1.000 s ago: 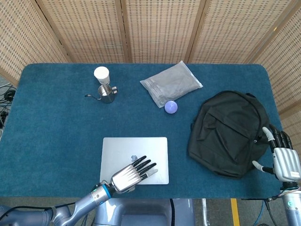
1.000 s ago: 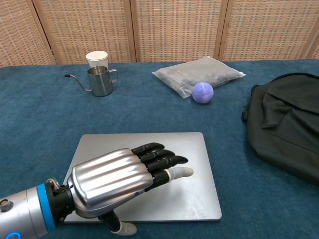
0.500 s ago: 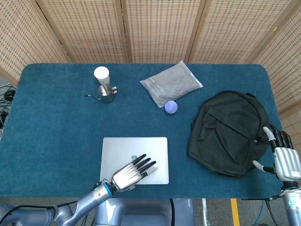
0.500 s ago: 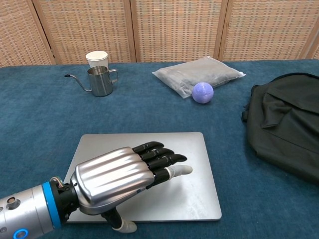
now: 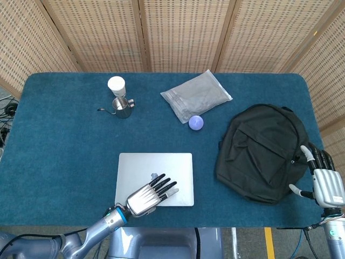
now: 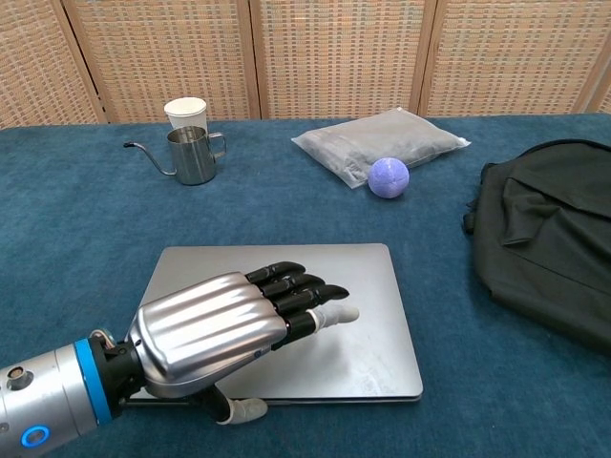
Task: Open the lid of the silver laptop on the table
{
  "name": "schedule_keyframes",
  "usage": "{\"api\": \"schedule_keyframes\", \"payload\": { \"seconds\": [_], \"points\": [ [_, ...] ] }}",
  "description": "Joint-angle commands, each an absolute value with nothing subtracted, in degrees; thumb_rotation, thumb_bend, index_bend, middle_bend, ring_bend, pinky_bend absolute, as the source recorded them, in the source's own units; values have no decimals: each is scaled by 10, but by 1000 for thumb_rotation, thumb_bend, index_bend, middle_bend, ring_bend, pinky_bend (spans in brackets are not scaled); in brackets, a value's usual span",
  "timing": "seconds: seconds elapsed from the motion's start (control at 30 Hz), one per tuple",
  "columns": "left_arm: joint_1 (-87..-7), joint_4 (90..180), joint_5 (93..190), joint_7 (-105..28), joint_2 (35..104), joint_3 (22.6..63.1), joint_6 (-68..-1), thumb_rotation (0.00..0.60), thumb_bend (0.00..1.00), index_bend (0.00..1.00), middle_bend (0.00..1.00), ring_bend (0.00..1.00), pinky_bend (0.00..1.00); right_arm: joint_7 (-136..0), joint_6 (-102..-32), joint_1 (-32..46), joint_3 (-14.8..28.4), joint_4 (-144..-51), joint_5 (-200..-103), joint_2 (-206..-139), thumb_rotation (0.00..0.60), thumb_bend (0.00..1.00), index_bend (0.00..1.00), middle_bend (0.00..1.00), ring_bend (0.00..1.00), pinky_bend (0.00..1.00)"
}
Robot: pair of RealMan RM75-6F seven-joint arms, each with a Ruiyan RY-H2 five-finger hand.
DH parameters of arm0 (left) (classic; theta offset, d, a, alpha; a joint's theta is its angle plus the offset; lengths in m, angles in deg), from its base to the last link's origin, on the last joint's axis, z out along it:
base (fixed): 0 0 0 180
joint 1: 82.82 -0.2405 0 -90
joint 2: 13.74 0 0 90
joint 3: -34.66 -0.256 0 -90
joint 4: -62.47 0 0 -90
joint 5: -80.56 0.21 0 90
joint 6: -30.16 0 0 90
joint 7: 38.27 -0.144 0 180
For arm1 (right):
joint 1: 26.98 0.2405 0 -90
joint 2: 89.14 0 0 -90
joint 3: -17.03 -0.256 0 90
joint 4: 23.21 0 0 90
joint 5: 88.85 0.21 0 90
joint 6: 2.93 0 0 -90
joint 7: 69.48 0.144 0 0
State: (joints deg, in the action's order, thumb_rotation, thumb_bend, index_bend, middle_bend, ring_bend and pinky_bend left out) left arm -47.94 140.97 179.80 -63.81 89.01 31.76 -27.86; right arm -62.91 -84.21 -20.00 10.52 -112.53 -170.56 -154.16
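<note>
One hand (image 6: 224, 329), the left, grips the laptop (image 6: 368, 286) lid's barely raised lower-left edge; next, lift it upward.

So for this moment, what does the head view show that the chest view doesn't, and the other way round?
Only the head view shows the right hand, fingers apart and holding nothing, at the table's near right corner beside the whole black backpack.

Only the chest view shows the flat silver laptop's front edge raised slightly, a dark gap beneath it, with the left hand's thumb at that edge.

Both show the left hand lying on the lid, the steel spouted pitcher, white paper cup, grey plastic pouch and small purple ball on the blue cloth-covered table.
</note>
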Motion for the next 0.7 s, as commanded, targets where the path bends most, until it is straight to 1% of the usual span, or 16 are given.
{"api": "schedule_keyframes", "payload": {
  "seconds": [0.03,0.27,0.6,0.63,0.7],
  "points": [
    [-478,1407,1797,-641,890,319,-282,600,321,0,0,0,0,-628,-842,-200,105,-1125,-1705,-1541,600,0,18,0,0,0],
    [-477,1401,1800,-650,893,329,-305,600,456,0,0,0,0,-626,-841,-200,105,-1125,-1705,-1541,600,0,18,0,0,0],
    [-478,1393,1792,-663,892,359,-341,600,490,0,0,0,0,-626,-840,-199,106,-1125,-1707,-1541,600,0,18,0,0,0],
    [-478,1394,1786,-663,894,363,-343,600,493,0,0,0,0,-627,-841,-199,106,-1125,-1707,-1542,600,0,18,0,0,0],
    [-481,1391,1766,-694,900,385,-349,600,499,0,0,0,0,-635,-838,-197,109,-1125,-1710,-1544,600,0,18,0,0,0]
  ]
}}
